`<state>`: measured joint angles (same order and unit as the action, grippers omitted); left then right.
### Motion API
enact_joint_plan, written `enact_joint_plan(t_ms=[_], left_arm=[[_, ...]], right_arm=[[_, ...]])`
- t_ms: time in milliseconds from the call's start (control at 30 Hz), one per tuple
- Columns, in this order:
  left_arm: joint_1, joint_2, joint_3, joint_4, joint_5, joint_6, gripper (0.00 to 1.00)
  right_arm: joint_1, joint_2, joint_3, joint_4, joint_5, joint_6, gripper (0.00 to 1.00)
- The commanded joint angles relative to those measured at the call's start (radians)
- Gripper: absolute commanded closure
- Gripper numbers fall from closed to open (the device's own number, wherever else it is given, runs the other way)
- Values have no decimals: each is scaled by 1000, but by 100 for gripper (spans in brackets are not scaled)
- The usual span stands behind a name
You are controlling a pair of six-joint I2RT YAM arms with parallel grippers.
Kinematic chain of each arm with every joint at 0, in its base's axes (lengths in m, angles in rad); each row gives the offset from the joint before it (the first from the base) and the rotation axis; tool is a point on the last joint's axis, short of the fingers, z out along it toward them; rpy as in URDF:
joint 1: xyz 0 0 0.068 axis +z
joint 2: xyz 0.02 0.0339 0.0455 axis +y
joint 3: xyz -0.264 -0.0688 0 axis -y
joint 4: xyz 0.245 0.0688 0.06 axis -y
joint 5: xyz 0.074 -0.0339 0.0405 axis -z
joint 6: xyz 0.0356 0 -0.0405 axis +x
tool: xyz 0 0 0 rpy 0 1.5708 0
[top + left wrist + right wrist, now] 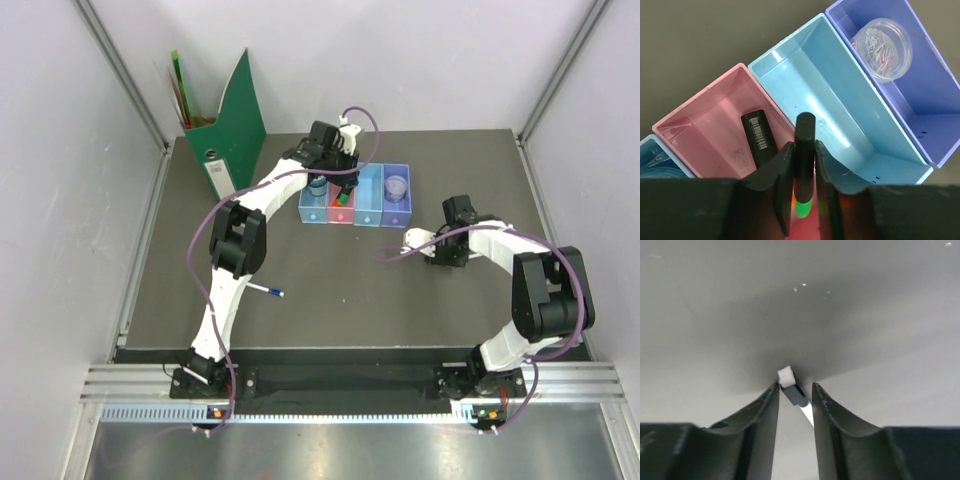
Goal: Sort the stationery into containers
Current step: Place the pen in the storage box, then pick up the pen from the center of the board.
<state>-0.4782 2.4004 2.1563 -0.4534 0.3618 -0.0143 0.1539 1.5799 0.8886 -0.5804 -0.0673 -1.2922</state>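
Black, green-capped plastic marker (804, 125) sits clamped mid-barrel in your left gripper (803, 150) over the pink rectangular plastic tray (715, 135): likely light, stiff and slick, so you want the barrel's middle, not the cap.

Pale grey walls (430, 60) framed by aluminium posts (121, 70) close in a dark grey table (350, 295), evenly lit, a green file holder (236, 135) in its far left corner, a metal rail (350, 378) along its near edge.
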Motion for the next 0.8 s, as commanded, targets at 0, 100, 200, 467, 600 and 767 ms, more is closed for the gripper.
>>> enact_joint_plan(t_ms=[0, 100, 200, 467, 600, 767], left_arm=[[4, 17, 31, -19, 22, -4, 62], [4, 11, 31, -24, 29, 0, 48], [4, 5, 28, -31, 35, 7, 38], [4, -67, 17, -21, 65, 7, 35], [1, -148, -28, 24, 121, 45, 33], [3, -283, -75, 12, 225, 144, 32]], right_arm=[[-5, -6, -22, 21, -29, -10, 75], [-7, -17, -28, 21, -35, -2, 88], [-7, -23, -28, 13, -34, 5, 91], [-4, -87, 22, -16, -35, 80, 100], [-4, -132, 81, -35, -35, 140, 100], [-1, -184, 157, -82, -42, 261, 100]])
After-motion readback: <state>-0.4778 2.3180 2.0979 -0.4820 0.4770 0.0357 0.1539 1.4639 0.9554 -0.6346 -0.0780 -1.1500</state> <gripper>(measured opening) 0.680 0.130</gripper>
